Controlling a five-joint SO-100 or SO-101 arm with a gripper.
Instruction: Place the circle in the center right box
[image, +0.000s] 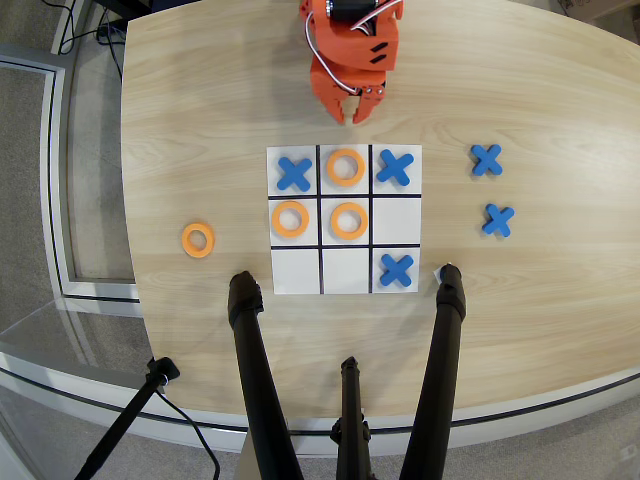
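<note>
A white tic-tac-toe board (344, 283) with black lines lies in the middle of the wooden table. An orange circle (198, 239) lies loose on the table left of the board. On the board, orange circles sit in the top middle (345, 167), centre left (290, 218) and centre (349, 220) boxes. Blue crosses sit in the top left (294, 173), top right (394, 168) and bottom right (397, 269) boxes. The centre right box (397, 220) holds nothing. My orange gripper (354, 118) hangs above the board's top edge, fingertips together, holding nothing.
Two spare blue crosses (486, 159) (497, 219) lie on the table right of the board. Black tripod legs (250, 360) (445, 350) stand at the front edge below the board. The table's curved edge runs along the left and front.
</note>
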